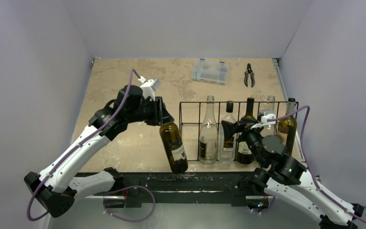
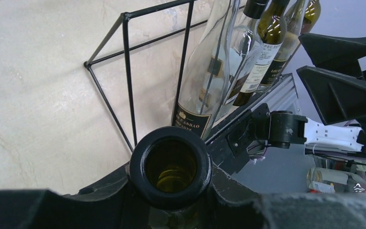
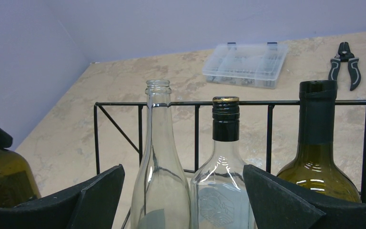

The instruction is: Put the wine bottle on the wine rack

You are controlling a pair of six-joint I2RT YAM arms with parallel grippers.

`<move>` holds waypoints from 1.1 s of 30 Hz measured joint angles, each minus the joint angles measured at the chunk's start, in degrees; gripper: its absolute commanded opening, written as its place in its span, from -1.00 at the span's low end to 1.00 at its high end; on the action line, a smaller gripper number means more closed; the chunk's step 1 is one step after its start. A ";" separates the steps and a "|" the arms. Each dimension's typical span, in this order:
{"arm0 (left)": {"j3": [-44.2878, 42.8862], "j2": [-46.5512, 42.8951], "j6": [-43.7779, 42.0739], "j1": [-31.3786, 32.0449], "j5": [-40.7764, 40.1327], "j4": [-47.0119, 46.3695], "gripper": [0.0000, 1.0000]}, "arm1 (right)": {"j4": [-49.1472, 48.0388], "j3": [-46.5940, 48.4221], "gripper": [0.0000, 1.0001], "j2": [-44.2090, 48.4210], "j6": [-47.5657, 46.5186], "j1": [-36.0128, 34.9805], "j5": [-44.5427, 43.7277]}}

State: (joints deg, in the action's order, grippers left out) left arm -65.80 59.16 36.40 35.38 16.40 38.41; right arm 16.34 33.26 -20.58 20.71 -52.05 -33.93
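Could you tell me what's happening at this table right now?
The left gripper is clamped on the neck of a dark green wine bottle, holding it tilted just left of the wine rack. The rack's leftmost slot is empty, and five other bottles stand further right. The right gripper is open, poised by those bottles without gripping any.

Wine bottle (image 1: 174, 148): dark olive-green glass, pale label, mouth uncapped; tilted, base toward the near edge; neck clamped in left gripper (image 1: 164, 120); just left of rack.
Wine rack (image 1: 193, 101): long, low black thin-wire frame, vertical bars dividing slots; row of other bottles (image 1: 208, 136) standing inside.
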 measured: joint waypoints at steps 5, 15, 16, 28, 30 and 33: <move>0.00 5.57 1.27 3.48 -1.73 -3.26 -1.00 | 0.00 -0.02 0.98 0.11 0.00 0.00 0.02; -4.02 16.50 0.66 6.93 -4.90 -4.98 -1.00 | -0.02 -0.22 0.98 0.48 0.00 0.00 0.02; -4.68 17.27 0.44 7.10 -4.96 -5.01 -1.00 | -0.02 -0.22 0.98 0.48 -0.02 0.00 0.02; -9.38 22.62 -1.03 7.19 -5.68 -5.79 -1.00 | -0.04 -0.52 0.98 0.48 -0.02 0.00 0.04; -9.75 23.47 -1.42 7.30 -6.03 -5.77 -1.00 | -0.04 -0.52 0.98 0.48 -0.02 0.00 0.04; -10.08 24.68 -1.70 7.52 -6.36 -5.79 -1.00 | -0.04 -0.52 0.98 0.48 -0.02 0.00 0.04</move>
State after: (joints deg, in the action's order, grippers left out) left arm -75.88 83.83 34.70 42.89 10.04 32.62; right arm 16.29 32.73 -20.10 20.69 -52.05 -33.89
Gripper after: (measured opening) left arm 0.327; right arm 0.987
